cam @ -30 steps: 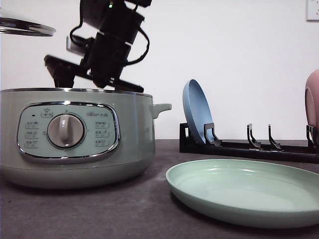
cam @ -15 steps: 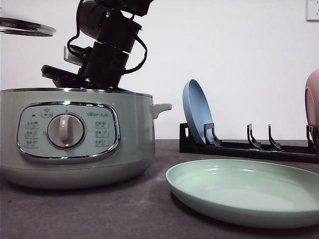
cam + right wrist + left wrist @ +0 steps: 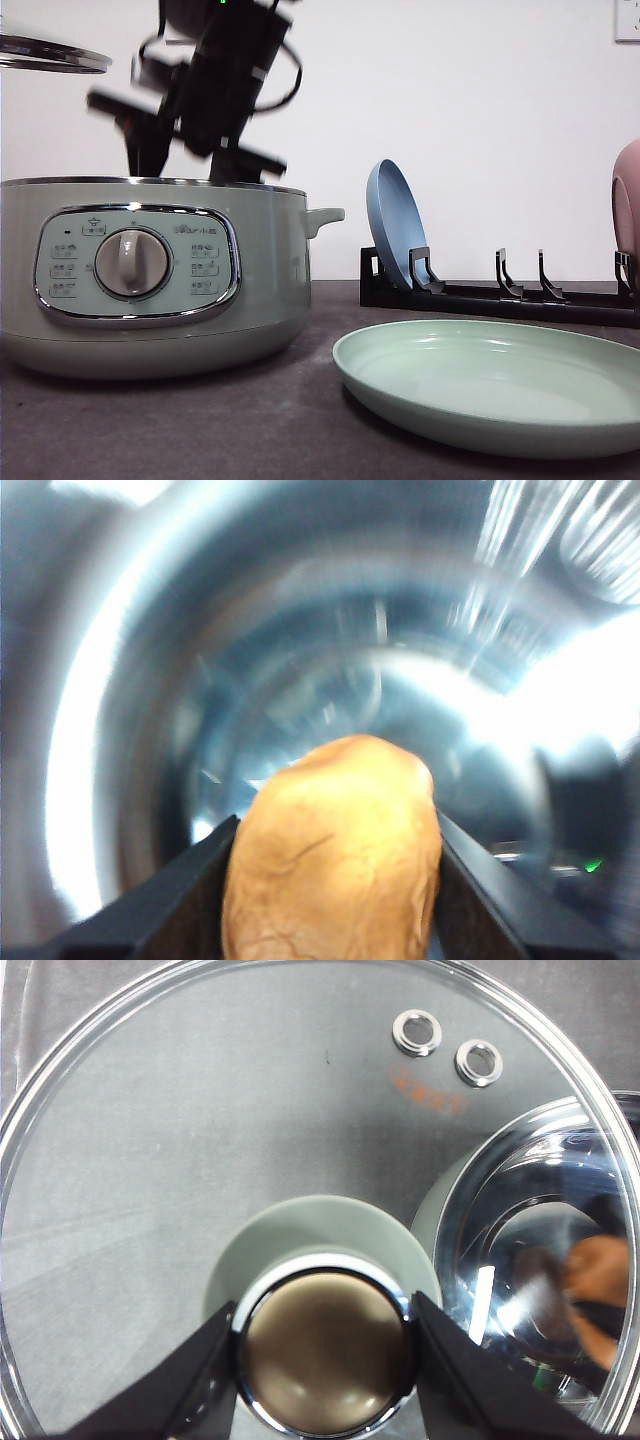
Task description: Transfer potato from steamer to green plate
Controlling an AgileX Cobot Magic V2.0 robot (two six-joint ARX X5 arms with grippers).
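Note:
The sage-green steamer (image 3: 150, 270) stands at the front left with its lid off. My right gripper (image 3: 335, 905) is inside its shiny bowl, shut on the orange-brown potato (image 3: 335, 850). From the front, the right arm (image 3: 225, 70) is blurred above the steamer's rim, its fingers pointing down behind it. My left gripper (image 3: 325, 1360) is shut on the knob of the glass lid (image 3: 200, 1110), held high at the upper left (image 3: 50, 55). Through the glass, the potato (image 3: 600, 1270) shows in the steamer below. The green plate (image 3: 490, 385) lies flat to the steamer's right.
A black dish rack (image 3: 500, 295) stands behind the green plate, with a blue plate (image 3: 395, 225) upright in it. A pink dish (image 3: 628, 200) stands at its right end. The steamer's small side handle (image 3: 325, 215) sticks out toward the rack.
The right arm dipped lower over the steamer half a second ago. It now sits higher and is blurred with motion. The lid stays held at the upper left.

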